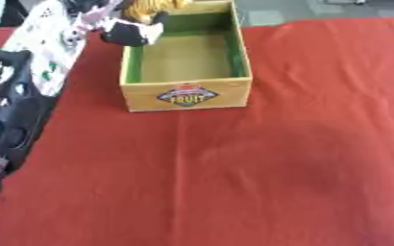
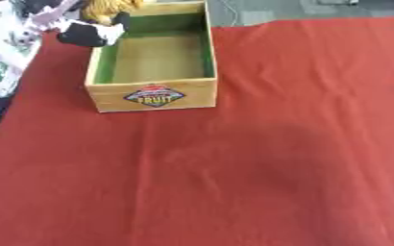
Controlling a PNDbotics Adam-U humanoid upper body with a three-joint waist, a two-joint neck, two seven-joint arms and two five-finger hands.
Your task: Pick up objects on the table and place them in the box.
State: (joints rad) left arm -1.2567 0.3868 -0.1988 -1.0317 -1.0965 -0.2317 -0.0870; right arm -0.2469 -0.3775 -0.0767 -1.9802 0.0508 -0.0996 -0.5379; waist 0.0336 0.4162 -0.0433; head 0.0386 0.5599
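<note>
Left eye view: left hand (image 1: 133, 31) curls round a yellow object (image 1: 154, 6) over the wooden box (image 1: 186, 96), whose floor is bare.

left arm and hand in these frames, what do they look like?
Left arm: black casing low at the view's left edge, with a white panel bearing small dark and green markings toward the wrist. Left hand: black and white parts beside the box. Pinkish strands near the wrist, possibly cabling.
</note>
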